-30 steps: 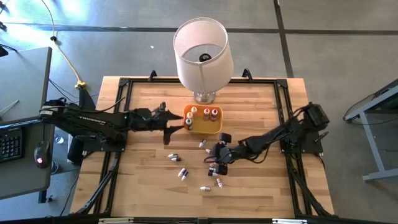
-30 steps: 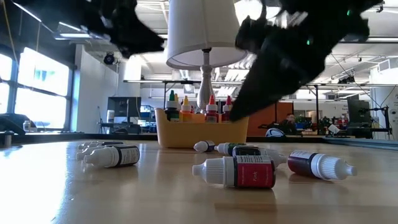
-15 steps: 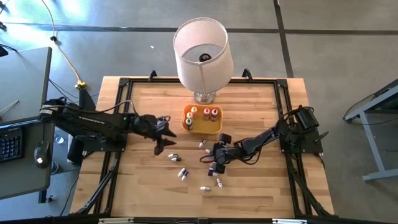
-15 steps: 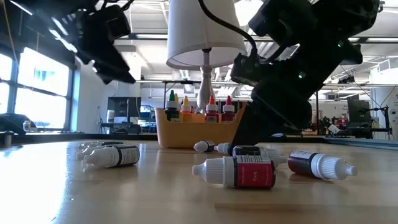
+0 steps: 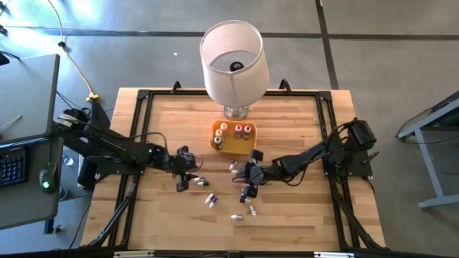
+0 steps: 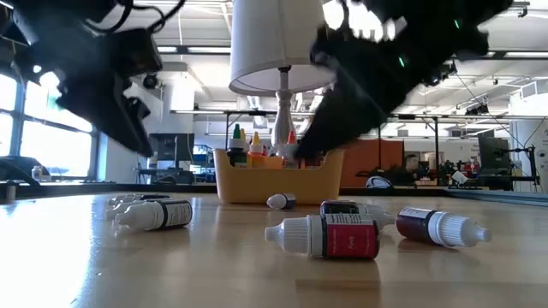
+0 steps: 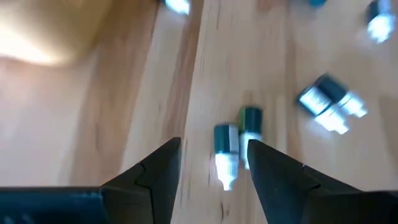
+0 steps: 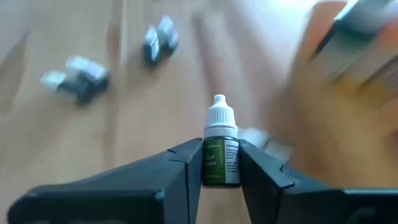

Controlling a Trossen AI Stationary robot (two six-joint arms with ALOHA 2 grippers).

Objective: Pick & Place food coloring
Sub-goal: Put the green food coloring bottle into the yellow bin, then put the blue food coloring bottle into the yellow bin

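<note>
Several tiny food coloring bottles lie on their sides on the wooden table. Others stand upright in the orange tray. My left gripper is open and hovers just above two green-labelled bottles that lie side by side near the table's middle left. My right gripper is shut on a green bottle with a white cap, just on the near side of the tray. My right gripper pinches the green bottle by its labelled body between the two fingers. The white pointed cap sticks out forward past the fingertips, so the bottle lies along the fingers. It is lifted clear of the table.
A big white lampshade on a glass base stands at the table's far edge, right behind the tray. Loose bottles lie scattered between the tray and the near edge. A desk with a keyboard stands off the table's left side.
My left gripper has drawn back from the tray toward the near edge and come down over the two lying bottles. My right gripper, low at the table half a second ago, has risen with the green bottle and moved a little toward the tray; the bottle is lifted clear.
</note>
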